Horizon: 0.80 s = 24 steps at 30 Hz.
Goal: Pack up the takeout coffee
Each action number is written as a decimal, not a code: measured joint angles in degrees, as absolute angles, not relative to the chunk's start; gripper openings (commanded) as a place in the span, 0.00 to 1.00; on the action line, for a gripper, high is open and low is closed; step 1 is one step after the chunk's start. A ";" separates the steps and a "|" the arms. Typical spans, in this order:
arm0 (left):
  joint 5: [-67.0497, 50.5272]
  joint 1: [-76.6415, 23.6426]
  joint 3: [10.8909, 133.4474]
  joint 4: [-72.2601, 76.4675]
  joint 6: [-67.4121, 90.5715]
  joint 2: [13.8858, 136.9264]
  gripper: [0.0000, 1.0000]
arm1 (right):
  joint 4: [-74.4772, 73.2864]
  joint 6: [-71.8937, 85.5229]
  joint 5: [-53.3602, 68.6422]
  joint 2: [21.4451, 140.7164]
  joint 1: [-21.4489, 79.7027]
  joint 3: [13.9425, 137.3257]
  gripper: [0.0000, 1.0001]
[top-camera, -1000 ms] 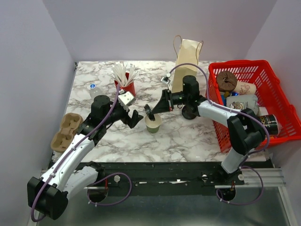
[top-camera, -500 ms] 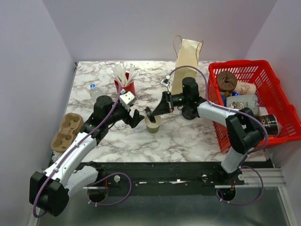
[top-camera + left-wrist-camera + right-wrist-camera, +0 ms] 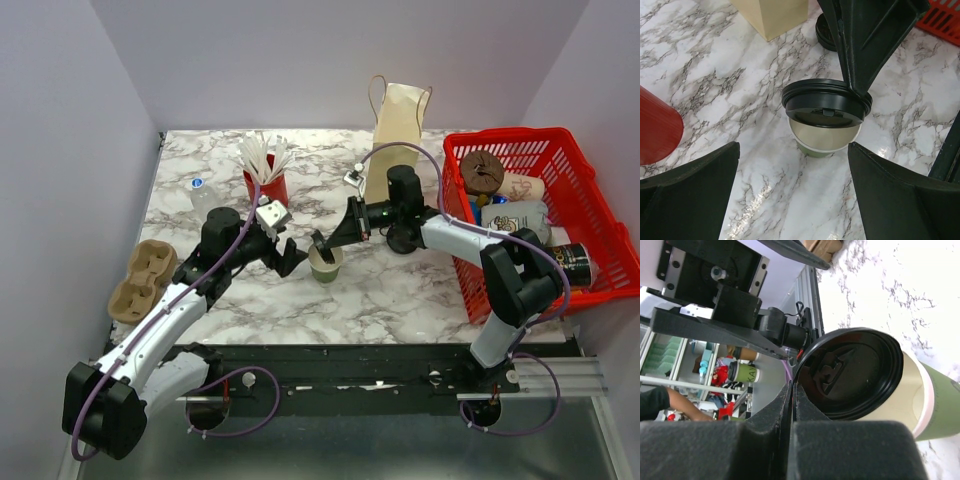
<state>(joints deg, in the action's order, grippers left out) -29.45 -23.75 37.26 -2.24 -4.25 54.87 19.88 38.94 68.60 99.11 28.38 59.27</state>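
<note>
The takeout coffee is a small olive-green cup [image 3: 326,268] standing on the marble table [image 3: 400,300], with its cream inside showing. A round black lid [image 3: 318,246] hangs tilted over its rim, covering only part of the mouth. My right gripper [image 3: 324,240] is shut on the lid's far edge. In the right wrist view the rim of the lid [image 3: 855,371] sits pinched at the gripper [image 3: 791,386] tips, beside the cup [image 3: 940,402]. My left gripper [image 3: 793,150] stands open just left of the cup [image 3: 824,142], nothing between its fingers, with the lid [image 3: 826,102] ahead of it.
A tan paper bag [image 3: 398,125] stands behind the right arm. A red basket [image 3: 600,200] of cups and packets is at the right. A red cup of white sticks [image 3: 268,182] is behind the left gripper. A cardboard cup carrier [image 3: 140,280] lies at the left edge. A loose black disc [image 3: 824,31] lies near the bag.
My left gripper has edged a little toward the cup, still open. The right gripper keeps the lid tilted over the cup, barely moved.
</note>
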 measured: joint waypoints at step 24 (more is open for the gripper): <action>-31.70 -23.75 36.49 1.21 -3.97 56.36 0.95 | 9.17 31.29 64.55 98.32 25.47 58.87 0.06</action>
<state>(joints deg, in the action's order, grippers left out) -31.70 -23.75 36.49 1.21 -3.97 56.36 9.17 31.29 64.55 98.32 25.47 58.87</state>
